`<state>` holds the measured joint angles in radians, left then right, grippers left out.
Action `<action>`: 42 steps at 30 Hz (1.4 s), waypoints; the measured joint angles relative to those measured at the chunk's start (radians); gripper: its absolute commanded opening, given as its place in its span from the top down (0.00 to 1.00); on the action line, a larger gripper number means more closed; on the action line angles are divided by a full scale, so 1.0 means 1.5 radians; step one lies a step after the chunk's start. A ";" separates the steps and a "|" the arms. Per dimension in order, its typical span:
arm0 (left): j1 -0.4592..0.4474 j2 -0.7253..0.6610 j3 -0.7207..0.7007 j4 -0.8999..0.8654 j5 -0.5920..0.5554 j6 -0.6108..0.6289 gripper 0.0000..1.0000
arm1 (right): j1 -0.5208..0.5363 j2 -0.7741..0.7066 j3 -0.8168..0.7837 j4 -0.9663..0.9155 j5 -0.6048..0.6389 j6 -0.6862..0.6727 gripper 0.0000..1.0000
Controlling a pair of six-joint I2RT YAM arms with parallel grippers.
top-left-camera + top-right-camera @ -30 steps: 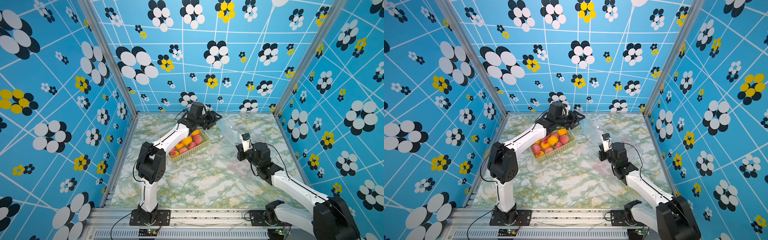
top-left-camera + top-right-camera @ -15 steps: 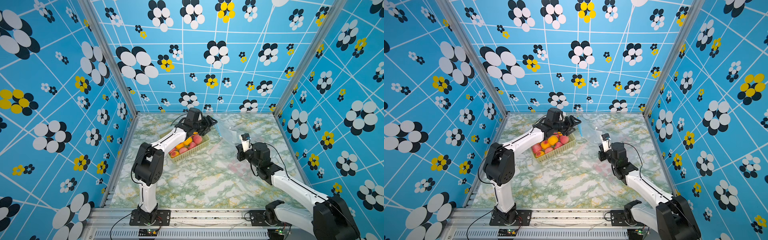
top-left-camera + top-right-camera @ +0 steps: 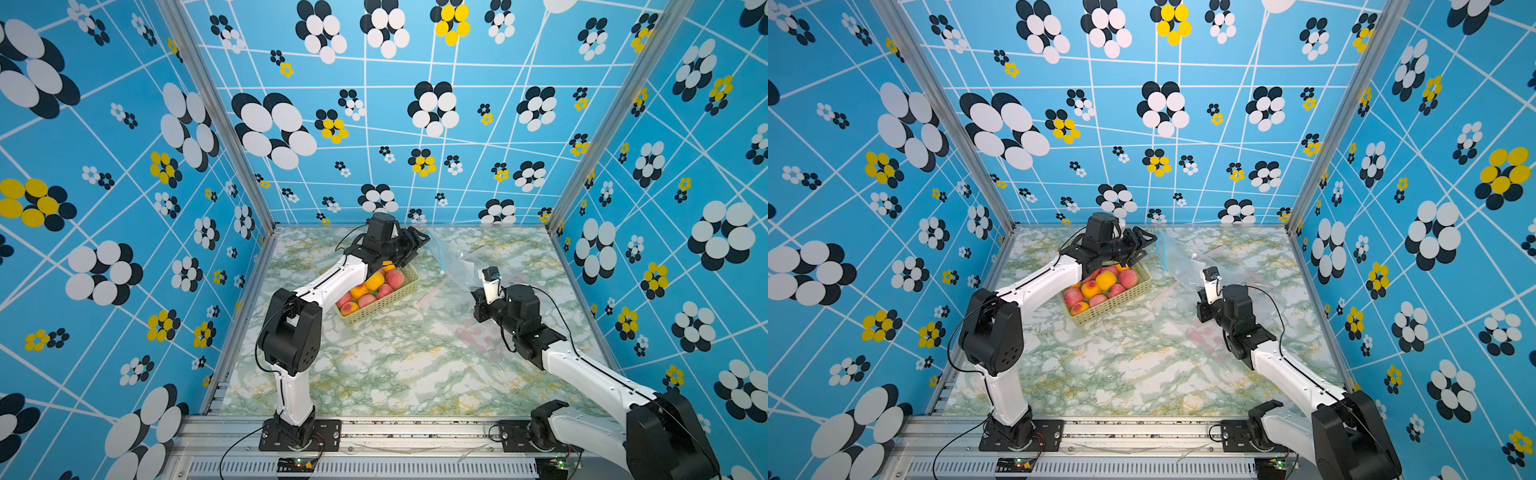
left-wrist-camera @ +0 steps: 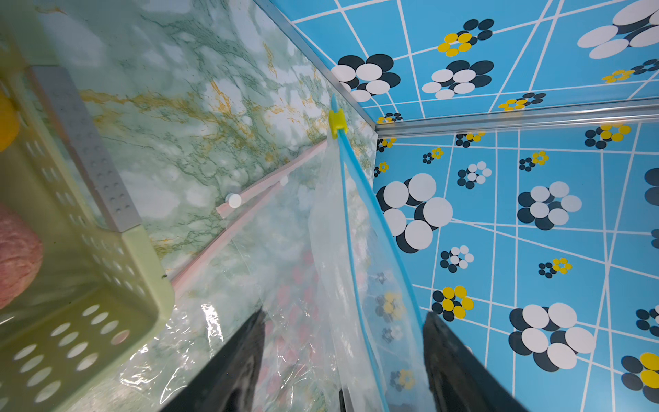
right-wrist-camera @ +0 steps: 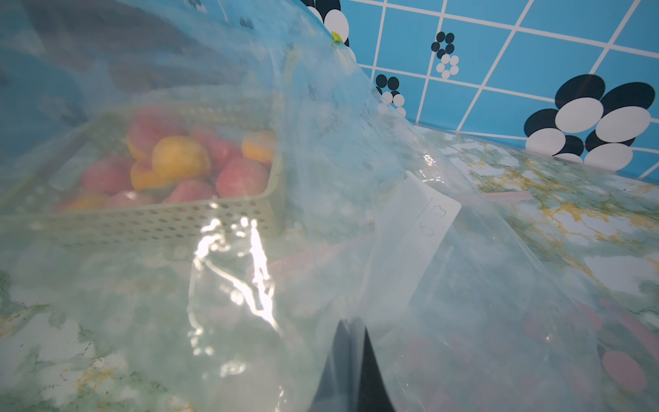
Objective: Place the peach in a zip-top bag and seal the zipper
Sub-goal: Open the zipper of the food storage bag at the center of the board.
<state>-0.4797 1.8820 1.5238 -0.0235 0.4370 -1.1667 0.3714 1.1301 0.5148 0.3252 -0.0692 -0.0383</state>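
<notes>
Three-sided enclosure seen from above. Back wall [image 3: 374, 124], left wall [image 3: 104, 216] and right wall [image 3: 698, 174]: bright blue, crossed by thin white lines and scattered with flowers of black, white and yellow ovals. Bare metal posts [image 3: 216, 116] mark both rear corners. Bench [image 3: 395, 374]: green-and-white marble pattern with yellow veins. Metal rail [image 3: 415, 428] along its front edge. Lighting even.

The zip-top bag [image 4: 328, 257] is thin clear plastic film, super glossy and crinkly, throwing hard glare. It's got a smooth blue plastic zipper strip [image 4: 374, 214] and a little yellow plastic slider [image 4: 336, 123]. The basket [image 4: 135, 271] looks like matt pale-green moulded plastic, punched with holes. The peach [image 4: 16, 257] skin reads fuzzy and dull. The table [image 3: 395, 374] is smooth marble-look with a faint sheen. The corner post [image 3: 218, 116] is brushed metal.
</notes>
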 measured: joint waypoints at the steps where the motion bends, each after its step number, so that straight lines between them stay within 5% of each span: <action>1: 0.000 0.000 0.000 -0.001 0.000 0.000 0.33 | 0.000 0.000 0.000 0.000 0.000 0.000 1.00; 24: -0.030 0.019 0.021 -0.035 0.010 0.005 0.44 | 0.001 0.006 0.000 0.000 0.000 0.000 1.00; 27: -0.038 0.032 0.035 -0.035 0.017 0.006 0.54 | 0.001 0.010 0.000 0.000 0.000 0.000 1.00; 31: -0.046 0.046 0.042 -0.036 0.023 0.008 0.81 | 0.001 0.012 0.000 0.000 0.000 0.000 1.00; 36: -0.048 0.051 0.045 -0.049 0.021 0.020 0.99 | 0.007 0.012 0.007 -0.022 0.000 0.012 0.66; 42: -0.048 0.051 0.046 -0.064 0.005 0.063 1.00 | 0.009 -0.023 0.112 -0.168 -0.011 0.104 0.35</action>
<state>-0.5514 1.9579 1.5929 -0.1192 0.4438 -1.0721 0.3843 1.0962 0.6830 0.0731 -0.0860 0.1177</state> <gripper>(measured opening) 0.058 0.603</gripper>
